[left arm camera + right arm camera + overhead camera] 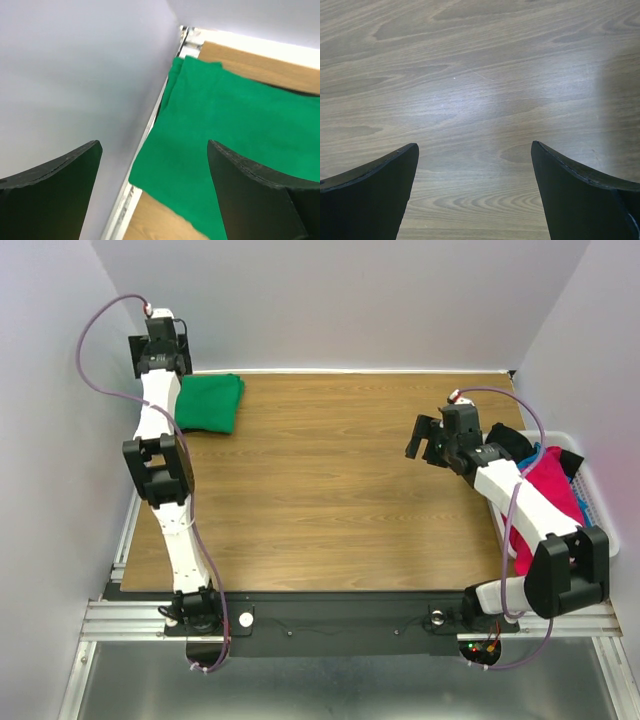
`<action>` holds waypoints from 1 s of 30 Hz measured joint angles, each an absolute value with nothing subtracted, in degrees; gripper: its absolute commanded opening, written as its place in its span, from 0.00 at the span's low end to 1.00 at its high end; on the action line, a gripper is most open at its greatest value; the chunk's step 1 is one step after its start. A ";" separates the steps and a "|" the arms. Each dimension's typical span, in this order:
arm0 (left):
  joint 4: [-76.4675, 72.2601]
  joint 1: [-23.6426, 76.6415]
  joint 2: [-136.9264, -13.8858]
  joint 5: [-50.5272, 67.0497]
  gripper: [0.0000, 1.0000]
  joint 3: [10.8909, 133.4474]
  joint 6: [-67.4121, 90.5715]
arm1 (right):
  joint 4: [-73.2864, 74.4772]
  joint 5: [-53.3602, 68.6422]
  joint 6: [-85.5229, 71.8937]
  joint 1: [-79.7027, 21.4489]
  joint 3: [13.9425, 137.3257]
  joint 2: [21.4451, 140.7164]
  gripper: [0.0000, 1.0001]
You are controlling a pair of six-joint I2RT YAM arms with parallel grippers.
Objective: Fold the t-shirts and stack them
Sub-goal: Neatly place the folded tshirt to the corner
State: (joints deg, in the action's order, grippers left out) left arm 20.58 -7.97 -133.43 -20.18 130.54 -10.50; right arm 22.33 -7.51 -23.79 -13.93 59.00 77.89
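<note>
Our left gripper (154,150) hung wide open and empty over the folded bright green cloth t-shirt (210,403), which lay in the far left corner, we judged to start the stack. Our right gripper (428,438), also agape, hovered near the white plastic basket (603,508) holding the crumpled magenta tee (548,485).

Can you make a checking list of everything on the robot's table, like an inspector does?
Surface: wooden table, brown grain.
Job's things: green t-shirt, looks folded, far left; magenta t-shirt heaped with dark cloth in the white basket, right.
Clutter: nothing seen.
Grippers: left gripper, jaws open, near the green t-shirt; right gripper, jaws open, over bare wood.
Cables: purple cable along each arm.
Surroundings: pale walls; metal rail in front.
</note>
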 measured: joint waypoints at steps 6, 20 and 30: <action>22.50 -6.52 -117.36 -12.93 0.99 123.09 0.19 | 22.09 -7.38 -24.27 -13.93 57.93 74.32 1.00; 9.65 22.31 -63.68 -9.04 0.99 52.16 27.70 | 23.88 -6.22 -25.82 -13.93 46.76 63.88 1.00; 15.70 23.86 -53.43 -15.73 0.98 43.77 35.22 | 25.61 -7.62 -27.29 -13.93 40.23 54.39 1.00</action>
State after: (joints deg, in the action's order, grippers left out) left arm 15.70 23.86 -53.43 -15.73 43.77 35.22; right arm 25.61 -7.62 -27.29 -13.93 40.23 54.39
